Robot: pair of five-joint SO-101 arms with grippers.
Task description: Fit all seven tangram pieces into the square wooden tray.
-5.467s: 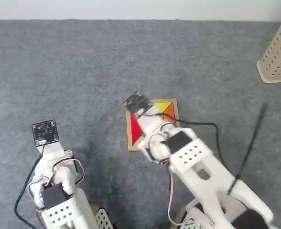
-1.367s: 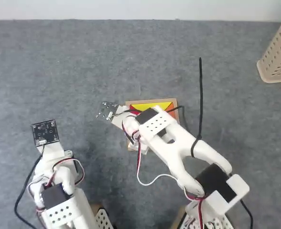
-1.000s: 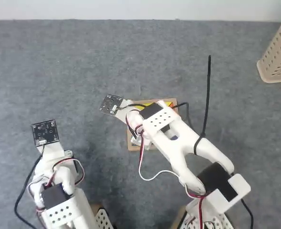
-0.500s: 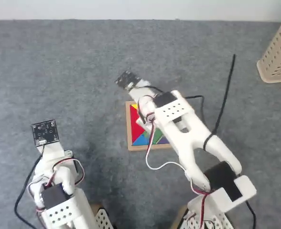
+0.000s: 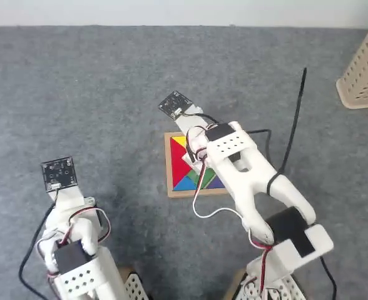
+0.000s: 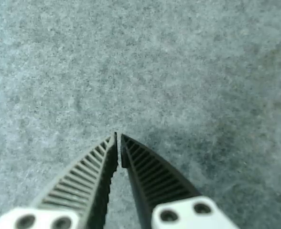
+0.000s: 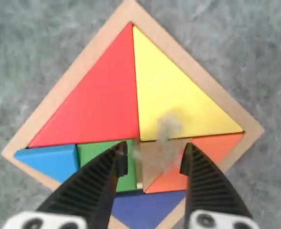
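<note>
We see right gripper (image 7: 155,151) partly open, empty, over the tray (image 7: 66,87), arm stretched far; left gripper (image 6: 118,143) pressed together above carpet (image 6: 178,57), arm tucked near-left.

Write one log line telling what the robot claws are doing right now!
left claw: shut, over grey carpet | right claw: open, above tray | coloured pieces: inside tray

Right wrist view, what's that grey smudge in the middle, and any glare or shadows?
Right wrist view: a grey wisp where the yellow triangle meets the orange piece; lint or smear, cannot tell; no glare. Left wrist view: a soft shadow on the carpet by the left gripper.
</note>
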